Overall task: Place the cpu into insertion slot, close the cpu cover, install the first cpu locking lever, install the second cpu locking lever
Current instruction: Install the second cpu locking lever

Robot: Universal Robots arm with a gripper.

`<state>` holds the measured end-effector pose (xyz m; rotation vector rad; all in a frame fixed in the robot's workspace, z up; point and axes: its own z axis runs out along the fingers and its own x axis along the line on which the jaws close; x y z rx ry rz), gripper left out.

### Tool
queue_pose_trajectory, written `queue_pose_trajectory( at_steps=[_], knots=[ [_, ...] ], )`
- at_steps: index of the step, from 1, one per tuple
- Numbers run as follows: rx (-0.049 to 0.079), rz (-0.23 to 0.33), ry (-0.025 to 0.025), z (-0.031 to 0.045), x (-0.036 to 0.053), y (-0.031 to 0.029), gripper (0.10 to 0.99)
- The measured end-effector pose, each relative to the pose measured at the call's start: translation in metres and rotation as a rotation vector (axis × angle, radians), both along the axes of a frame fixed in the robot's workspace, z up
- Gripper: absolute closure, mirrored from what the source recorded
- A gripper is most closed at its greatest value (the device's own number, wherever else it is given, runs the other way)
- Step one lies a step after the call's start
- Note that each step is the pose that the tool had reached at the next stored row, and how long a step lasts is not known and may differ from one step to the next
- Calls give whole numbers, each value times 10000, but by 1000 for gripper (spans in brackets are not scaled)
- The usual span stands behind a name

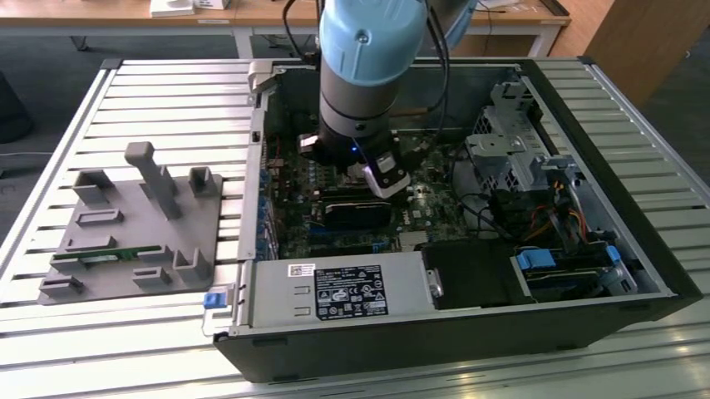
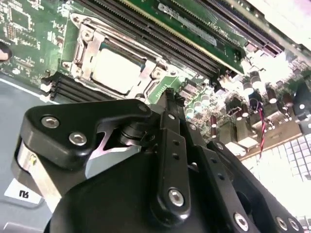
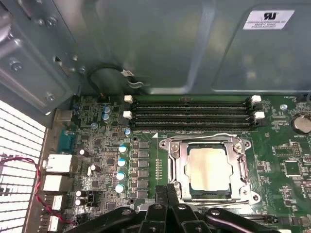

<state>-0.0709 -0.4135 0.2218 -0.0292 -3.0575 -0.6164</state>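
The cpu (image 3: 208,167), a dull silvery-tan square, lies in the insertion slot (image 3: 246,145) on the green board. The silver cpu cover (image 3: 178,167) lies flat around it, and the chip shows through its window. A thin wire lever (image 3: 214,135) runs along one side of the socket. My gripper (image 3: 167,190) hangs just beside the socket, its black fingers pressed together and holding nothing. The second wrist view has the cpu (image 2: 114,70) and cover (image 2: 90,51) just beyond the fingertips of the gripper (image 2: 167,94). In the exterior view the gripper (image 1: 383,183) is low inside the open computer case.
Black memory slots (image 3: 192,111) run beside the socket, and several blue-topped capacitors (image 3: 120,162) stand on another side. The grey case wall (image 3: 160,43) rises behind. A drive cage (image 1: 510,150) and a power supply (image 1: 338,291) crowd the case. A grey fixture (image 1: 133,224) sits on the slatted table.
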Motion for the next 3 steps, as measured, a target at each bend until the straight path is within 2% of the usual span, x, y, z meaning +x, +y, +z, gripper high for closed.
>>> queue_pose_trajectory(
  at_steps=[3],
  knots=[
    [-3,0,-1,13,0,0,980]
  ],
)
